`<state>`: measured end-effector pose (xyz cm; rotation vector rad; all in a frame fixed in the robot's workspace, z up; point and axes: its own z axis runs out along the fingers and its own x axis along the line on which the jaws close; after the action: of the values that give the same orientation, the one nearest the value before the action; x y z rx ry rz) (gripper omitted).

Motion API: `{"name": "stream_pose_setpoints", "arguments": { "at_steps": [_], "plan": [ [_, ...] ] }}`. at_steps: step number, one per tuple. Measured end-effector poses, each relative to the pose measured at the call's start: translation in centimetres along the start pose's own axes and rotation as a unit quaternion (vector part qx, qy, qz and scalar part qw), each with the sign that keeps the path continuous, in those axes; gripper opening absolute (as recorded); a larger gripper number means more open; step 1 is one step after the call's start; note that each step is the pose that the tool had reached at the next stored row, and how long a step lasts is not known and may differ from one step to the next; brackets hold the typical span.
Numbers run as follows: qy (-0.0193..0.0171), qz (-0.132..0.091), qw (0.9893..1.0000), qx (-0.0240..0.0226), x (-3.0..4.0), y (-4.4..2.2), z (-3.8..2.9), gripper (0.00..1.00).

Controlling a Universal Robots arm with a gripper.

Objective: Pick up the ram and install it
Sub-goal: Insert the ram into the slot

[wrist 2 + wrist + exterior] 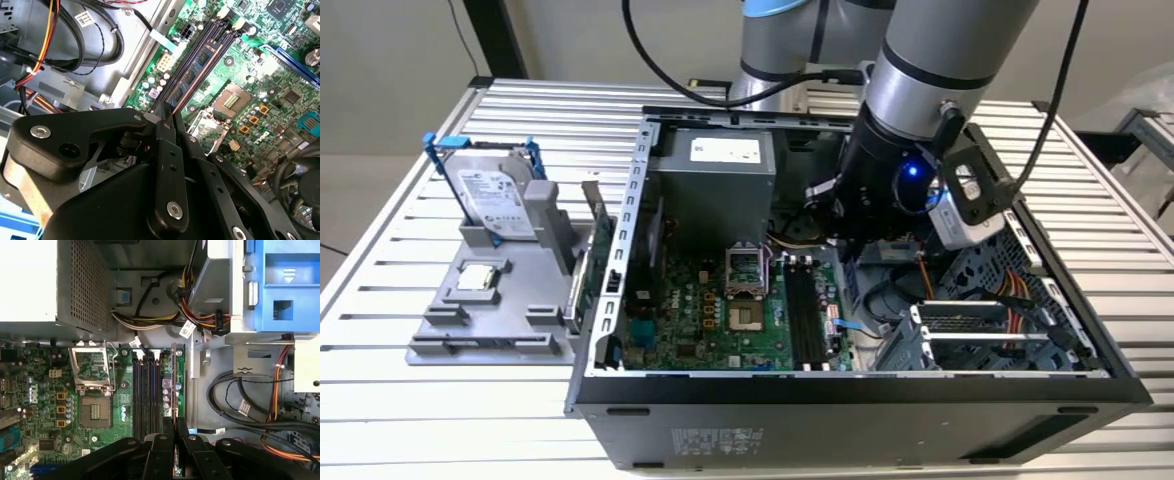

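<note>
The gripper point(173, 436), fingers point(183, 432) clamped narrow on the ram point(173, 385), holds it on edge alongside the empty black slots point(147, 390) of the motherboard point(50, 390).

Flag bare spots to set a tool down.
Bare slats of the table on the near side of the grey fixture, and beyond the case at the exterior view's right. Inside the case is crowded: gripper shut on the ram, cables beside.

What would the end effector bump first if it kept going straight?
Probably the black memory slots on the green motherboard: the end effector grips the thin blue ram stick in line with them, though depth is unclear.
</note>
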<state>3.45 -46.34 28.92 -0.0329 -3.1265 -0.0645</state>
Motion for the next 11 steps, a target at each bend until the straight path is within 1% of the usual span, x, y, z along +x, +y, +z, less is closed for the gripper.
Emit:
{"name": "stream_pose_setpoints", "arguments": {
  "at_steps": [3,8,11],
  "plan": [
    [0.0001,-0.001,1.0000,0.0000,0.00,-0.15,0.18,0.00],
    [0.0005,-0.012,0.9999,0.0001,0.06,-0.35,0.40,0.00],
    [0.0005,-0.012,0.9999,0.0001,0.11,-0.45,0.61,0.00]
  ]
}}
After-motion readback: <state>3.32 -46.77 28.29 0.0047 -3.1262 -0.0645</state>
